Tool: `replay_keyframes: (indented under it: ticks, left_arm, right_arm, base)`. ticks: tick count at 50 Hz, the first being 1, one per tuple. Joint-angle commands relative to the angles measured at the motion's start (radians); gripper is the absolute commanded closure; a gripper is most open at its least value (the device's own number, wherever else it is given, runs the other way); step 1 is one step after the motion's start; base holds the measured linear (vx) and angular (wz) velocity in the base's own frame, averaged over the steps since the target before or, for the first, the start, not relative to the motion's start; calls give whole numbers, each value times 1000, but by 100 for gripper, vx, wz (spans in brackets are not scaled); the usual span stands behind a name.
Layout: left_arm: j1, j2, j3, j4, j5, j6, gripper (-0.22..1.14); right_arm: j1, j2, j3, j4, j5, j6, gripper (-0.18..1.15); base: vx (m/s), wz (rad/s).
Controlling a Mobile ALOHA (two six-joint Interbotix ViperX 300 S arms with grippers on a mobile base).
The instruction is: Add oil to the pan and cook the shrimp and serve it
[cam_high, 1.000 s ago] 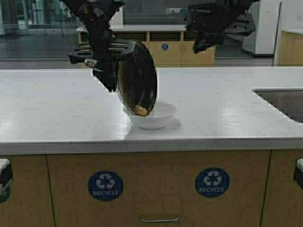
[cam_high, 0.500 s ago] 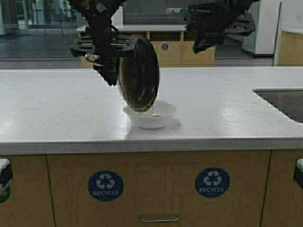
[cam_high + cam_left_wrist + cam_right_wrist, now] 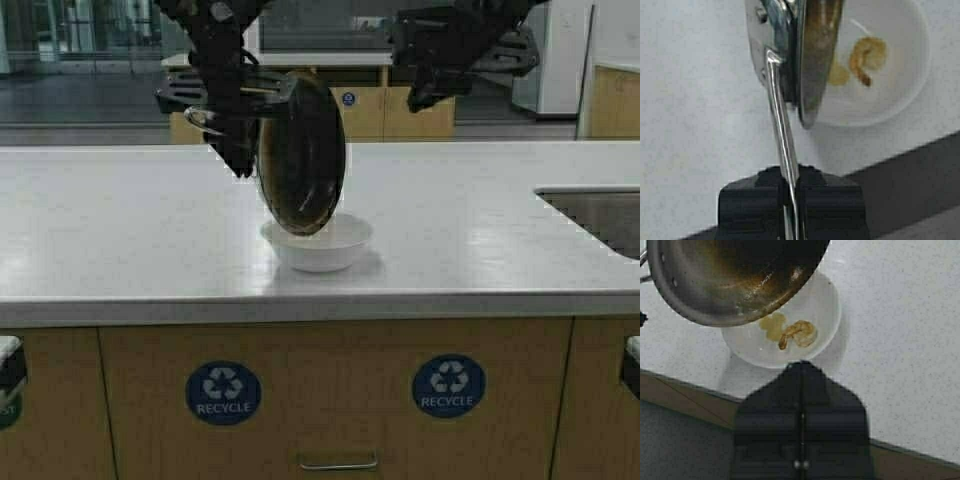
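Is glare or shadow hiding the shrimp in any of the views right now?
High view: the tilted dark frying pan blocks the white bowl's inside, so no shrimp visible. Left wrist view: the curled golden shrimp is soft-focused but readable in the bowl. Right wrist view: the shrimp is clear; glare streaks sit on the pan only, and the bowl casts a faint shadow on the white counter.

- A shared kitchen or break room in an office-like building.
- A long white counter (image 3: 120,230) stands on wooden cabinets (image 3: 330,400).
- Blue recycle labels (image 3: 223,392) mark the cabinet fronts.
- A sink (image 3: 600,215) sits at the counter's right edge.
- A white appliance (image 3: 560,60) stands behind.
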Motion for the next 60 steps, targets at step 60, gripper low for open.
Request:
replay_keyframes:
  ticks: [60]
  left_arm:
    - [140,351,557,-581,-1833,-693,87]
  right_arm:
    - [2,-11,-15,2,-11,0,91]
  base:
    - [0,0]
